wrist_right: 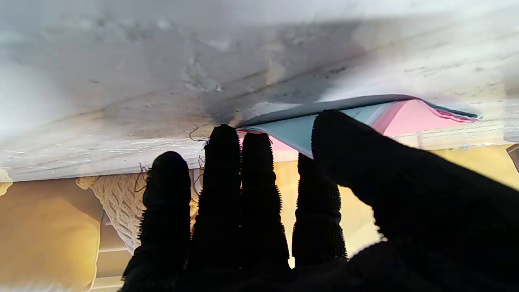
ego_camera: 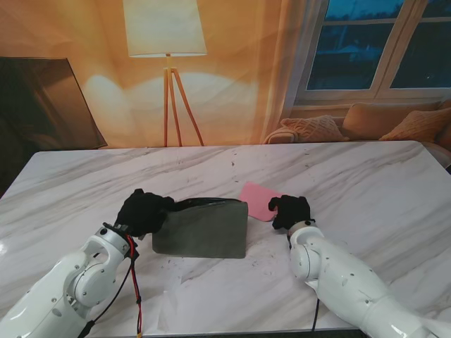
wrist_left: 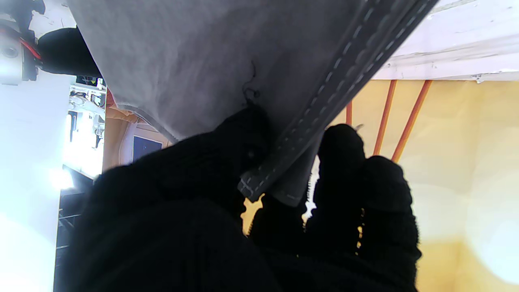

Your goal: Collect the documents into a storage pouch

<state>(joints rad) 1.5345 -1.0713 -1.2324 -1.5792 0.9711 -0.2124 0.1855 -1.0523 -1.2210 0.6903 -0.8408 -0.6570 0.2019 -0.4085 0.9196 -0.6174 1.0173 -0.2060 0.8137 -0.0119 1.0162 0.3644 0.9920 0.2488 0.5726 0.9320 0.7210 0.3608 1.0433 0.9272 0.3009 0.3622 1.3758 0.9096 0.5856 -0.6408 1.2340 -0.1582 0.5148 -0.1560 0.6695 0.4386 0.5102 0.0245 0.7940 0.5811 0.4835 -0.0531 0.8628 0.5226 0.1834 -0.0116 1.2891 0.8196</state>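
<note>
A grey felt pouch (ego_camera: 204,229) is held up over the marble table (ego_camera: 352,176) in front of me, its far edge lifted open. My left hand (ego_camera: 143,211) is shut on the pouch's left upper corner; in the left wrist view the black-gloved fingers (wrist_left: 344,162) pinch the stitched rim of the pouch (wrist_left: 202,61). A pink document (ego_camera: 258,199) lies just right of the pouch. My right hand (ego_camera: 291,210) is part open at its near right corner. In the right wrist view the thumb (wrist_right: 344,142) presses on the pink and pale sheets (wrist_right: 401,117), slightly raised off the table.
A floor lamp (ego_camera: 167,42) on a wooden tripod stands beyond the table's far edge. A sofa with cushions (ego_camera: 366,123) sits at the back right under a window. A red cable (ego_camera: 135,282) hangs along my left forearm.
</note>
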